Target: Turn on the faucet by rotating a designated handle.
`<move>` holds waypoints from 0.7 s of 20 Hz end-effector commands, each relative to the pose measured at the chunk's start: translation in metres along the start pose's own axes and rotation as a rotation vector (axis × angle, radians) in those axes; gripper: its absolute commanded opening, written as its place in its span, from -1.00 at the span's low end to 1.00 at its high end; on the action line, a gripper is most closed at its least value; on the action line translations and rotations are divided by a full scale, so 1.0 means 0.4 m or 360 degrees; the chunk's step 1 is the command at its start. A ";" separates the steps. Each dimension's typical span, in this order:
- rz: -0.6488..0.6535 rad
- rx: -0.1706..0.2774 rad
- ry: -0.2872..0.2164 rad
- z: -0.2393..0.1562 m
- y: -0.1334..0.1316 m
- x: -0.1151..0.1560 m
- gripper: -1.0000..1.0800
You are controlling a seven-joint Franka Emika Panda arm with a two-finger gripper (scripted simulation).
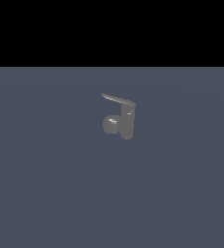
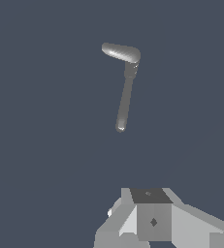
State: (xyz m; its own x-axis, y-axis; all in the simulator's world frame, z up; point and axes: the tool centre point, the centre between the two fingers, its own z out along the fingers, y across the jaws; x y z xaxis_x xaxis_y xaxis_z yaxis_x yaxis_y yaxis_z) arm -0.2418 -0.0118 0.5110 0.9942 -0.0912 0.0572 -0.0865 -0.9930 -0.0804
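Here your gripper (image 2: 150, 213) sits well apart from the faucet (image 1: 123, 123), holding nothing; you cannot tell its finger spread. The handle (image 1: 117, 100) juts sideways from the faucet's top.

Pincer (image 2: 152, 218): blocky pale-grey facets, dark top face, small diamond mark.

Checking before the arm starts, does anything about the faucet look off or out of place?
Nothing stands out. The faucet stands upright on the plain grey surface, its handle sticking out sideways from the top, intact and untouched.
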 end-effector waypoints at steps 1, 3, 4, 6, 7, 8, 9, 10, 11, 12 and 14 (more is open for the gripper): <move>0.0034 0.0018 -0.0007 0.004 -0.002 0.016 -1.00; 0.0072 0.0038 -0.0015 0.009 -0.004 0.033 -1.00; 0.0095 0.0049 -0.0020 0.011 -0.005 0.043 -1.00; 0.0146 0.0072 -0.0031 0.018 -0.008 0.066 -1.00; 0.0175 0.0085 -0.0038 0.022 -0.009 0.079 -1.00; 0.0207 0.0098 -0.0046 0.027 -0.011 0.093 -1.00; 0.0242 0.0112 -0.0054 0.032 -0.013 0.108 -1.00; 0.0279 0.0126 -0.0063 0.038 -0.014 0.124 -1.00; 0.0319 0.0139 -0.0072 0.045 -0.016 0.141 -1.00; 0.0361 0.0153 -0.0083 0.053 -0.018 0.159 -1.00; 0.0453 0.0179 -0.0105 0.070 -0.021 0.197 -1.00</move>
State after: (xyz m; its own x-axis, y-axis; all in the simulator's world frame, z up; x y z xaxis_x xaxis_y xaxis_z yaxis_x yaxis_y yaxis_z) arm -0.1726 -0.0088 0.4928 0.9475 -0.3182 -0.0299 -0.3182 -0.9302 -0.1832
